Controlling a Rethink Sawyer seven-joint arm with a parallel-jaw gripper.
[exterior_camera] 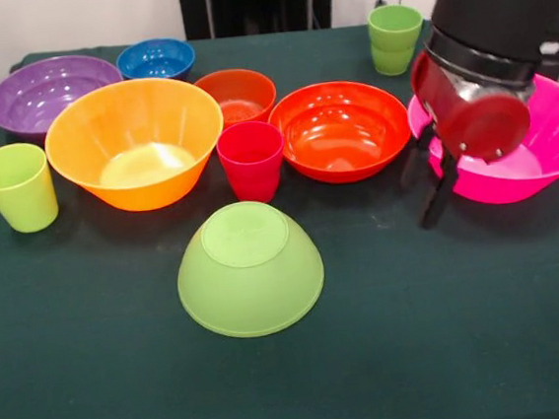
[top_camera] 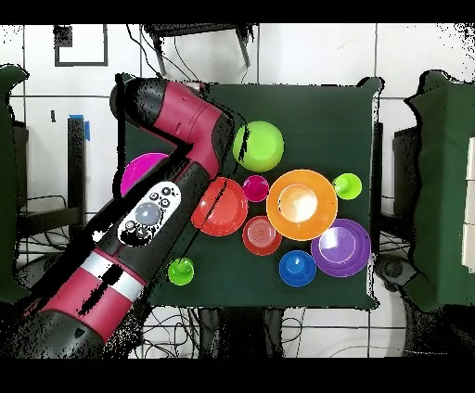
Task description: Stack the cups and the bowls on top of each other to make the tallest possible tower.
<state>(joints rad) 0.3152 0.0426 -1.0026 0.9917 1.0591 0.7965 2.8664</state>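
Note:
The lime green bowl (exterior_camera: 250,267) (top_camera: 260,145) lies rim-down at the table's middle, alone. The big pink bowl (exterior_camera: 551,144) (top_camera: 139,171) sits upright on the table at the right of the front view. My gripper (exterior_camera: 435,195) is above the pink bowl's left rim. The medium orange bowl (exterior_camera: 341,129) (top_camera: 221,206) sits just left of the pink bowl. The red-pink cup (exterior_camera: 251,161) stands between it and the large yellow-orange bowl (exterior_camera: 134,139). No tower stands.
The purple bowl (exterior_camera: 45,91), the small blue bowl (exterior_camera: 155,58) and the small dark orange bowl (exterior_camera: 237,95) sit along the back. One green cup (exterior_camera: 17,187) stands at the left, another (exterior_camera: 395,38) at the back right. The arm (top_camera: 176,185) crosses over the pink bowl.

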